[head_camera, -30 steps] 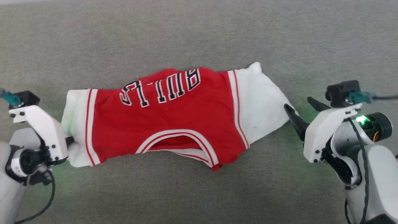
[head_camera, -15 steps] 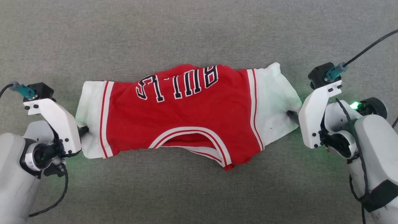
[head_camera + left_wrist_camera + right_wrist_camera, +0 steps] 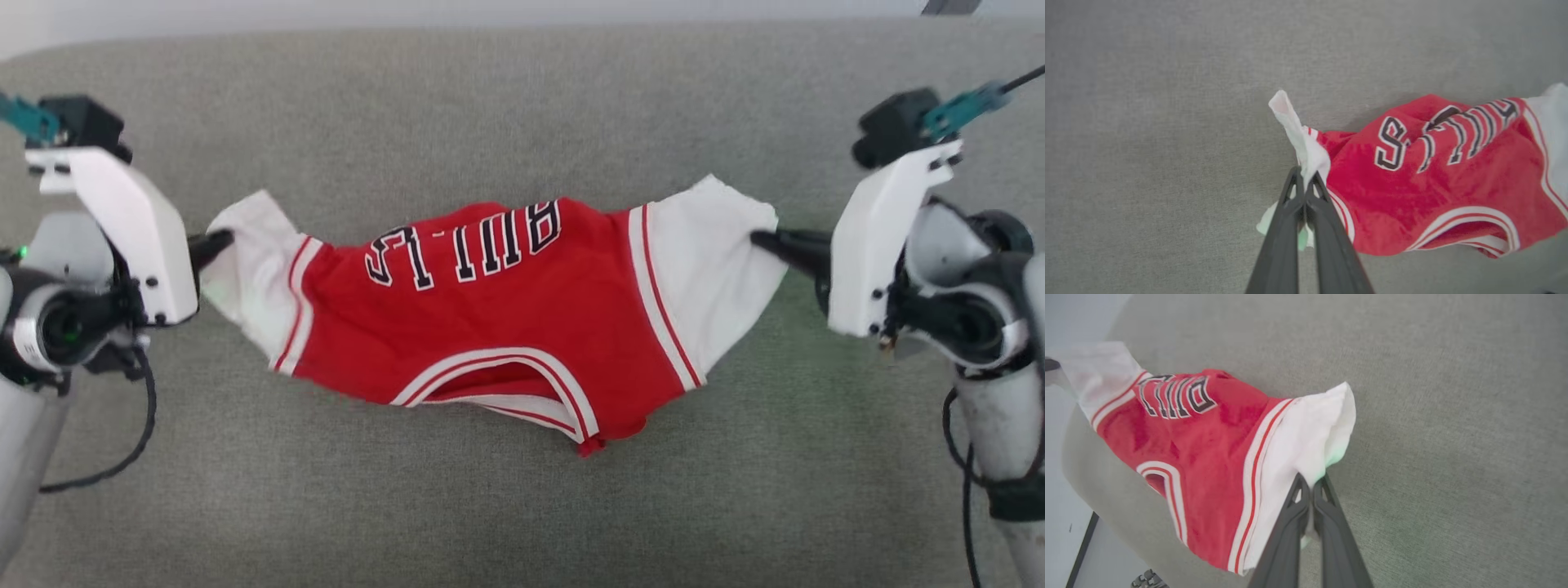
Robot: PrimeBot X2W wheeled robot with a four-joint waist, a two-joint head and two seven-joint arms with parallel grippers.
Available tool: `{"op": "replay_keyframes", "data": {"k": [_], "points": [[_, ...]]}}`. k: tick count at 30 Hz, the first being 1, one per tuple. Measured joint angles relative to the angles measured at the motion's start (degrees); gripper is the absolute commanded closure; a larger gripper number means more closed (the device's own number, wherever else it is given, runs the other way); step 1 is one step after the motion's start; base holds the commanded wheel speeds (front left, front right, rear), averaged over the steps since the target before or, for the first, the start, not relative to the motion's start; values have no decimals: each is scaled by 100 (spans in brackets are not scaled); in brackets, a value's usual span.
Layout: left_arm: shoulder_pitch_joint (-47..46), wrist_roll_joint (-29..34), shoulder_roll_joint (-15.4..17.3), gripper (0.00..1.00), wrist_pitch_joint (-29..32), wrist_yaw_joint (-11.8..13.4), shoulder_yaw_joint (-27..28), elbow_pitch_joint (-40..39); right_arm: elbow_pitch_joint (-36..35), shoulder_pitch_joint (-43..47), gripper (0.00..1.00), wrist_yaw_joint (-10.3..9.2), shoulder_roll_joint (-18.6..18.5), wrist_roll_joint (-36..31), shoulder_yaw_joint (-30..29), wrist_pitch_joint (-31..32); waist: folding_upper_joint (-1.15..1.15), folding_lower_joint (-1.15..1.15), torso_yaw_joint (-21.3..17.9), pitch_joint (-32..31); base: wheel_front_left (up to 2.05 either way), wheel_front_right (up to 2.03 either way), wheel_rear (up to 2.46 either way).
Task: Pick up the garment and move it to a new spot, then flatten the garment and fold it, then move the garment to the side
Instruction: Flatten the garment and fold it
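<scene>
Open a second ago, our right gripper (image 3: 763, 239) now pinches the right sleeve of the red, white-sleeved jersey shirt (image 3: 506, 318); our left gripper (image 3: 214, 242) clamps the left sleeve. The shirt sags between them over the grey fabric surface (image 3: 522, 506); we should lift both ends evenly, keeping it taut.

A grey woven surface (image 3: 522, 506) lies under the garment (image 3: 490, 327); whether its sagging middle touches is unclear.

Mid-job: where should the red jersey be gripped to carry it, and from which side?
Grip the jersey by the outer edges of the left sleeve and right sleeve, each from its outer side. They are the free flaps farthest apart, so the body hangs spread. The left end effector and right end effector are shut there.
</scene>
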Motion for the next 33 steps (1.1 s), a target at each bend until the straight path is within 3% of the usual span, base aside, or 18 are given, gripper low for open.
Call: {"op": "replay_keyframes", "data": {"k": [5,11,20,33], "points": [[-417,-34,193,100,359,193,118,-547,-149,-339,100,0,200,144,-534,9,0,0,-26,-334,0,0,0],[-951,-57,172,100,375,308,313,-700,-104,-800,100,0,456,1,-1069,-298,0,0,-66,-708,0,0,0],[-1758,69,-14,100,-88,196,475,-396,183,-1575,100,0,843,-467,-1564,-951,0,0,-107,-1211,0,0,0],[-2547,388,-296,100,-245,4,225,34,377,-2350,100,0,1301,-965,-1568,-1003,0,0,-124,-1332,0,0,0]]}}
